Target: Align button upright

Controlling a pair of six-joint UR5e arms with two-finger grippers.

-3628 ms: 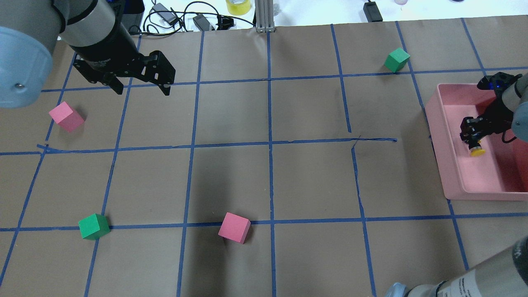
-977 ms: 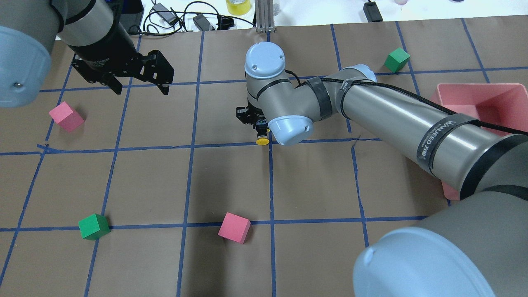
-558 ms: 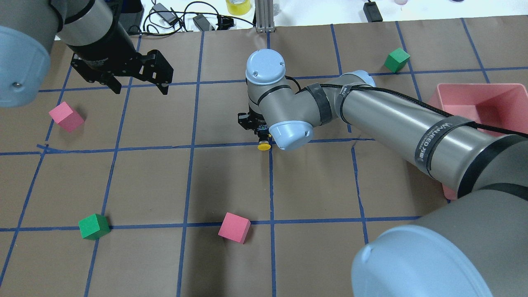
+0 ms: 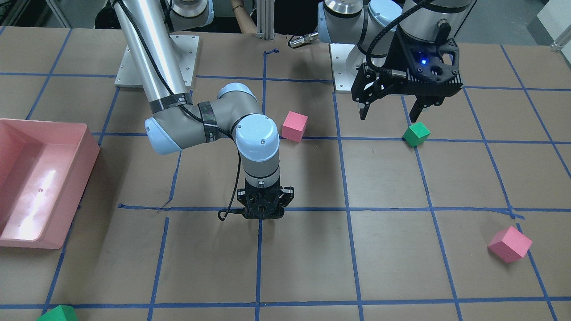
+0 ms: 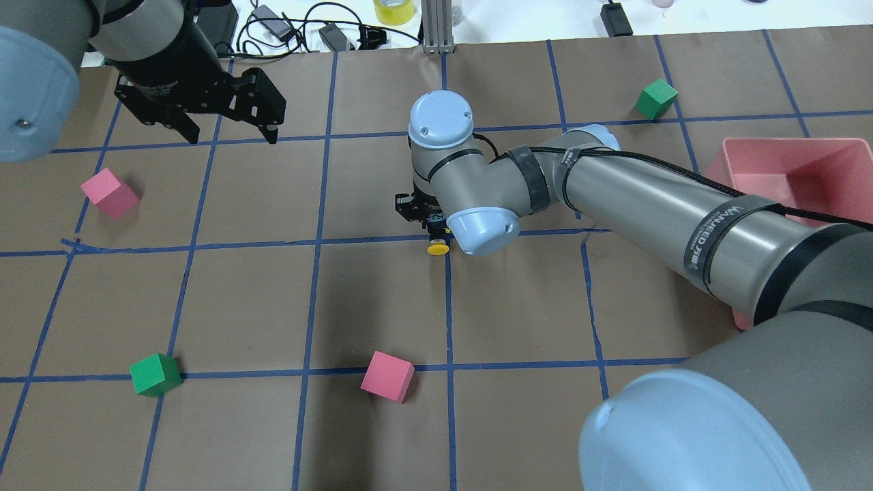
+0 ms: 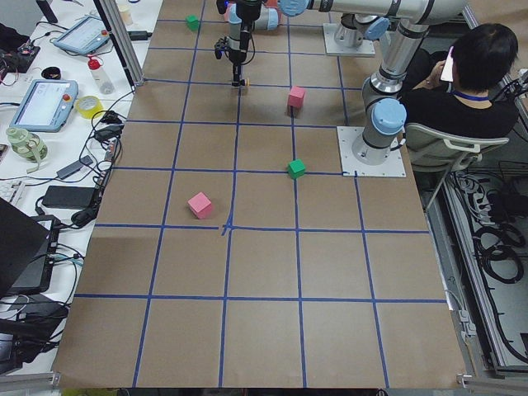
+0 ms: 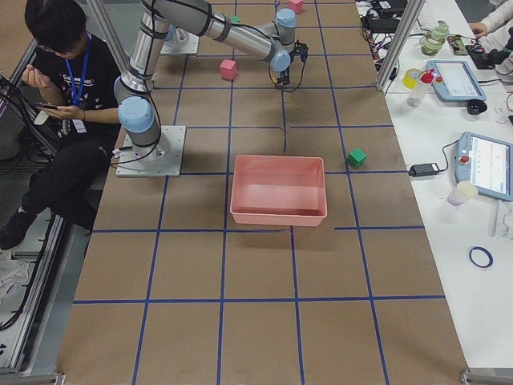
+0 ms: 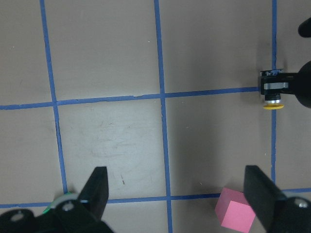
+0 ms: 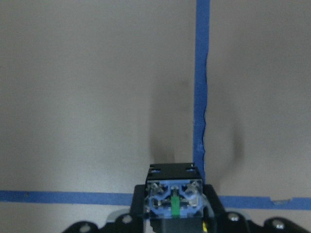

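Observation:
The button (image 5: 438, 247) has a yellow cap and a black-and-silver base. My right gripper (image 5: 428, 219) is shut on its base and holds it low over the tape crossing at the table's middle. The button lies sideways, with the cap pointing toward the robot. It also shows in the left wrist view (image 8: 273, 95), and its base end with contacts shows in the right wrist view (image 9: 174, 196). In the front view the right gripper (image 4: 263, 213) hides it. I cannot tell whether it touches the paper. My left gripper (image 5: 230, 134) is open and empty, high at the far left.
A pink bin (image 5: 764, 146) stands at the right edge. Pink cubes (image 5: 109, 193) (image 5: 387, 376) and green cubes (image 5: 155, 374) (image 5: 656, 98) lie scattered. The right arm's forearm (image 5: 648, 211) spans the right half of the table.
The right arm carried the button from the pink bin to the table's middle, then moved it down a little. The left gripper has drifted slightly farther back.

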